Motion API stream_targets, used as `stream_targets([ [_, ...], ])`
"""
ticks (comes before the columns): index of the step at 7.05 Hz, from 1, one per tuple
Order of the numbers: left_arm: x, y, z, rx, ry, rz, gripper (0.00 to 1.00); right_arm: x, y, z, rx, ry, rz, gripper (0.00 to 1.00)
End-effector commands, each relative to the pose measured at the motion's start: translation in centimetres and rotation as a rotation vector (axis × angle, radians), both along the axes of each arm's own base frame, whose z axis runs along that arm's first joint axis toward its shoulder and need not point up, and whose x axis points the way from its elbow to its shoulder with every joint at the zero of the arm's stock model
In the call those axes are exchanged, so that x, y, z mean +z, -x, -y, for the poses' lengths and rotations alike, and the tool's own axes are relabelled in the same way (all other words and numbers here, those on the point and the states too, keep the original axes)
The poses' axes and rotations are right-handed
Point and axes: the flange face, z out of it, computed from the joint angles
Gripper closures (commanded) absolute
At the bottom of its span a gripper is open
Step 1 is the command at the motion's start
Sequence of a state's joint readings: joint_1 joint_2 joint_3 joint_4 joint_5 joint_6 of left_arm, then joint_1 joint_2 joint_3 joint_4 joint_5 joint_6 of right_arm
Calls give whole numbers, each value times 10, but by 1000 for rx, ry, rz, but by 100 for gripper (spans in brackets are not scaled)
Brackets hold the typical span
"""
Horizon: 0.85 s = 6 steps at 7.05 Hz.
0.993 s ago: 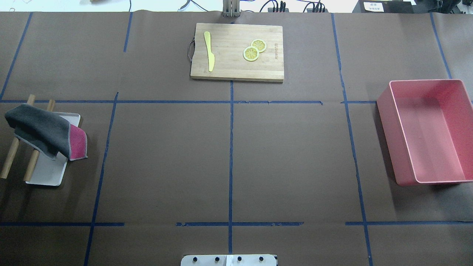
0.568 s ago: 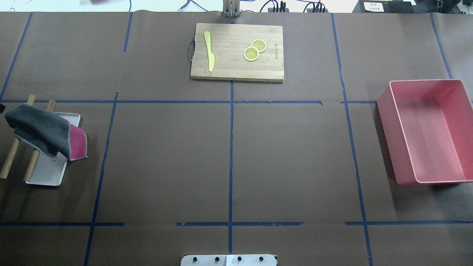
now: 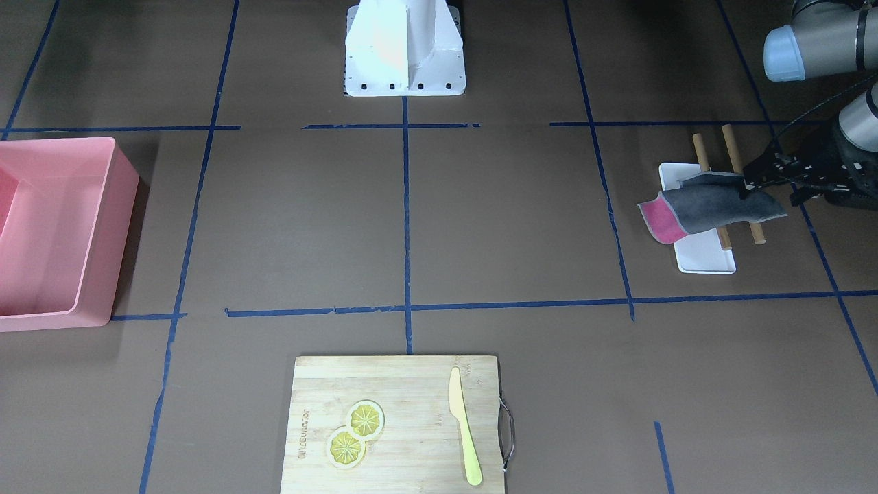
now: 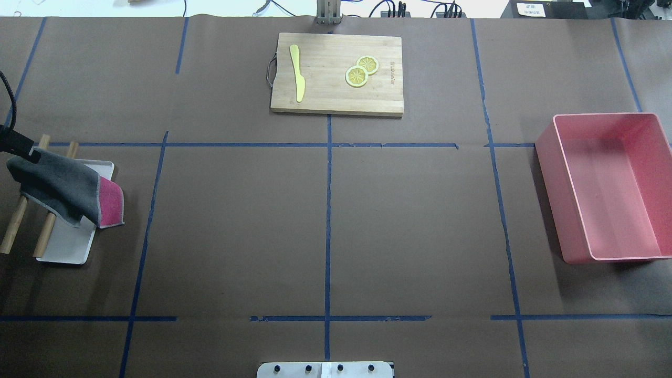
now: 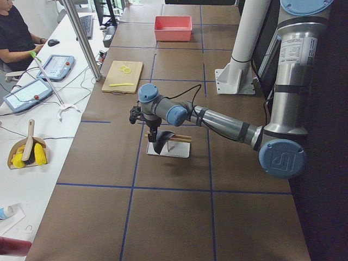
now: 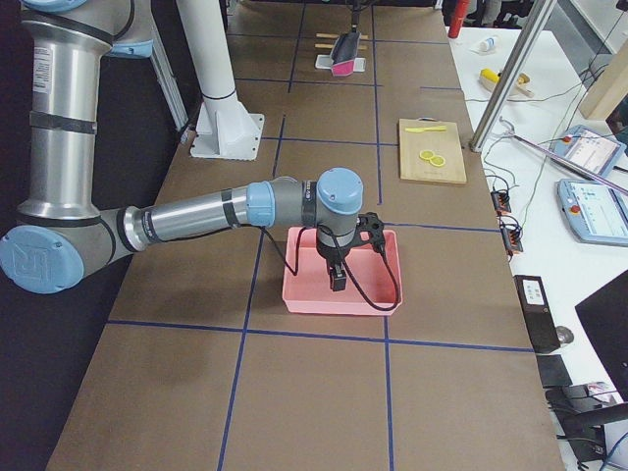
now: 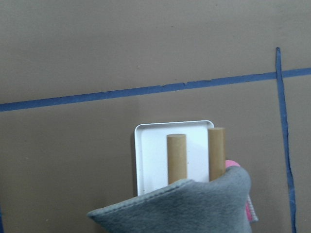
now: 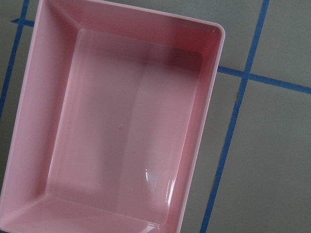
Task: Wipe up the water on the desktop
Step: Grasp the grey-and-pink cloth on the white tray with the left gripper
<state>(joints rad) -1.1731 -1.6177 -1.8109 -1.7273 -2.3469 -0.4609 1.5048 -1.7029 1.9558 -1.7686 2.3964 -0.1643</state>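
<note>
The left tool sits at the edge of the grey-and-pink cloth draped over two wooden dowels above the white tray, though I cannot tell whether it grips, so fetching looks under way; next, lift the cloth onto the brown table, where no water shows

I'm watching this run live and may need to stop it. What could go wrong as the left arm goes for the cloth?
1. The left gripper sits at the very edge of the cloth, so a shallow pinch might slip.
2. The cloth drapes over two wooden dowels held up above the white tray; lifting it sideways could drag them off.
</note>
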Motion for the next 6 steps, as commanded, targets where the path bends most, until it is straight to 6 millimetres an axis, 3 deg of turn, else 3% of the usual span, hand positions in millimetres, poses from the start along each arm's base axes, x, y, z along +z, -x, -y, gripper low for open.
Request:
stream_targets([
  [1,-5,-14,3,21,-12,-1,4,0,0,0,0,0,1,0],
  [3,-1,-30,4,24,-35,57,9,0,0,0,1,1,1,0],
  [6,17,-30,0,30,5,65,18,0,1,0,-1,1,4,0],
])
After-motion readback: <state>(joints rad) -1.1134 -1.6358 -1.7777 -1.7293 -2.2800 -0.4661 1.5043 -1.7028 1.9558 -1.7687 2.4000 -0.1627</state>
